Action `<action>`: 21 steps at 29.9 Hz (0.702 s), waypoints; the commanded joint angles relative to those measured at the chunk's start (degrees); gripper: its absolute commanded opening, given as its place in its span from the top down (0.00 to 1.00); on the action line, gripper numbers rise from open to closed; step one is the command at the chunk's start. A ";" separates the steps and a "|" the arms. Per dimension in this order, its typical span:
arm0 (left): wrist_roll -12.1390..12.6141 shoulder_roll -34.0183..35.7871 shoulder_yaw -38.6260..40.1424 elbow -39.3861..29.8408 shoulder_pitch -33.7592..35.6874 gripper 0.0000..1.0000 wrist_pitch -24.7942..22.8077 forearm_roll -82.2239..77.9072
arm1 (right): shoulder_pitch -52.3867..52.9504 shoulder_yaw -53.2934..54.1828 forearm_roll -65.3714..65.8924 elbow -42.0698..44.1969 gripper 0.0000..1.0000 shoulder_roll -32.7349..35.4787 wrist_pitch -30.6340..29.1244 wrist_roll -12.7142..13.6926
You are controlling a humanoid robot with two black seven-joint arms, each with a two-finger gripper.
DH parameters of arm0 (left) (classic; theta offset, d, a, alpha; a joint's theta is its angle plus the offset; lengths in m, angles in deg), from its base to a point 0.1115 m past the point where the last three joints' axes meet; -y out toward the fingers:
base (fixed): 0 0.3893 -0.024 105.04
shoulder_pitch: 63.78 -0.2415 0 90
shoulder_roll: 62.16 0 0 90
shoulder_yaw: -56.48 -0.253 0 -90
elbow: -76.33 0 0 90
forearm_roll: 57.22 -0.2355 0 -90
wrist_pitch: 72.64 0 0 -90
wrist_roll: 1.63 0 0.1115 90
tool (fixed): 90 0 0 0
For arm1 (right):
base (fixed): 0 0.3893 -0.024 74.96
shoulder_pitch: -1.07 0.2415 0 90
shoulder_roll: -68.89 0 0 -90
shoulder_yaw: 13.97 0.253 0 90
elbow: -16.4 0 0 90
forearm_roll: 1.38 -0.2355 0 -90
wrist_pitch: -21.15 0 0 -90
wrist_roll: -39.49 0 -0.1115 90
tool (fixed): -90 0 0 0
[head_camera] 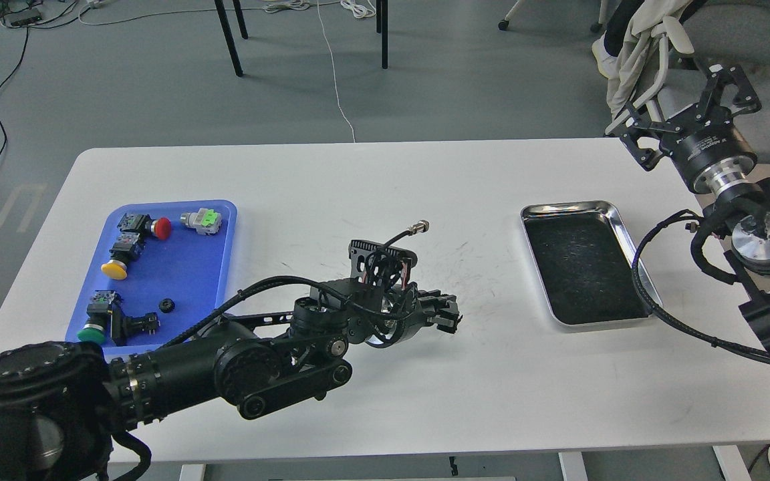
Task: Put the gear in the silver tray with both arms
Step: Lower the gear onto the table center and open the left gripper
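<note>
Left gripper (448, 314) mid-table – silver tray (625, 224) unlabelled; wrist lettering unreadable.

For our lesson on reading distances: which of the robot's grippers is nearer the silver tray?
Left, clearly. The left gripper is low over the table beside the silver tray's left rim; the right gripper is raised beyond its far right corner.
</note>
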 commanded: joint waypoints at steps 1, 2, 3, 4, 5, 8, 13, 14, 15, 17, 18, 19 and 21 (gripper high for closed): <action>-0.96 0.00 0.00 0.01 -0.02 0.35 0.29 0.46 | -0.08 0.00 0.00 0.11 0.01 0.00 -0.02 0.00; -1.49 0.00 0.00 -0.07 -0.02 0.25 0.64 0.73 | -0.08 0.00 0.00 0.11 0.01 0.00 -0.02 0.00; -1.93 0.00 0.09 -0.07 -0.02 0.15 1.60 0.82 | -0.08 0.00 0.00 0.11 0.01 0.00 -0.02 0.00; -2.20 0.00 0.01 -0.16 -0.02 0.10 3.27 0.99 | -0.08 0.00 0.00 0.11 0.01 0.00 -0.02 0.00; -2.29 0.00 0.00 -0.25 -0.02 0.08 4.76 1.43 | -0.08 0.00 0.00 0.11 0.01 0.00 -0.02 0.00; -2.20 0.00 0.00 -0.34 0.15 0.03 7.50 4.58 | -0.08 0.00 0.00 0.11 0.01 0.00 -0.02 0.00; -1.76 0.00 0.44 -0.78 1.12 0.02 9.52 7.94 | 0.01 0.00 0.00 0.02 0.01 0.00 -0.02 0.00; -1.76 0.00 0.70 -0.78 1.38 0.02 9.52 8.03 | 0.01 0.00 0.00 0.02 0.01 0.00 -0.02 0.00; -1.76 0.00 0.97 -0.78 1.56 0.02 9.52 8.11 | 0.01 0.09 0.00 0.02 0.01 0.00 -0.02 0.00; -1.58 0.00 2.63 -0.78 2.00 0.02 9.61 8.38 | 0.01 0.09 0.00 0.02 0.01 0.00 -0.11 0.00; -1.50 0.00 4.38 -0.78 2.09 0.02 9.61 8.38 | 0.01 0.09 0.00 -0.07 0.01 0.00 -0.19 0.00; -1.41 0.00 6.23 -0.78 2.35 0.02 9.52 8.38 | 0.01 0.09 0.00 -0.07 0.01 0.00 -0.19 0.00; -1.23 0.00 10.36 -0.78 2.70 0.02 9.61 8.38 | 0.01 0.09 0.00 -0.24 0.01 0.00 -0.37 0.17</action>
